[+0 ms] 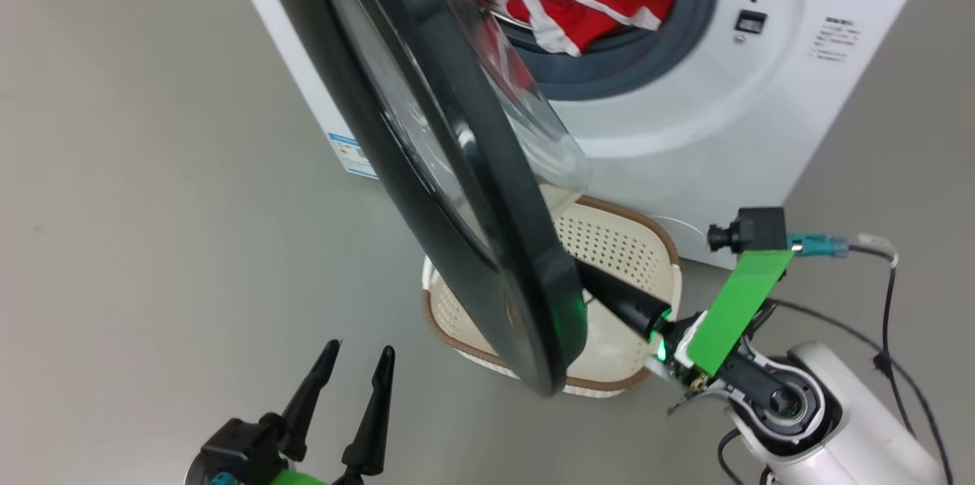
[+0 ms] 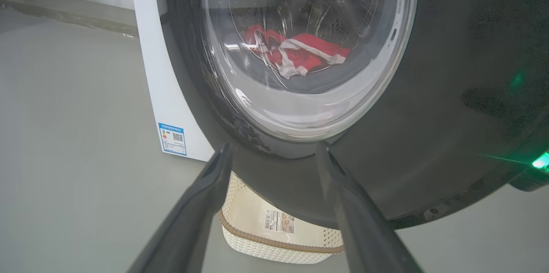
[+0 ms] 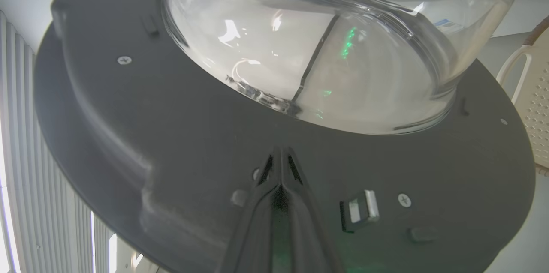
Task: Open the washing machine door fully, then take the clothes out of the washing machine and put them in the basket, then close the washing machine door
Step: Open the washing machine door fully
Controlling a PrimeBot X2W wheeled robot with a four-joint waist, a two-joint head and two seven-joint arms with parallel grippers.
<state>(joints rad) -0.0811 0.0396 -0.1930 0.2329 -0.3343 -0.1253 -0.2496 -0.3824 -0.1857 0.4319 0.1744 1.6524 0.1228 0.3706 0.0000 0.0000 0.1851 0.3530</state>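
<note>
door [image 1: 487, 188] half hiding basket [image 1: 618, 243], right gripper [image 3: 281, 153] perhaps touching

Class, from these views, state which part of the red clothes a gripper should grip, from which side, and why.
Probably grip the bunched fold of the clothes at the gasket's lower lip, coming in from the front, right of the half-open door: that fold lies nearest and raised.

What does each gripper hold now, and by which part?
Nothing is held. The left gripper is open and empty. The right gripper is shut, its tips seemingly against the washing machine door at its inner frame, not gripping it.
</note>
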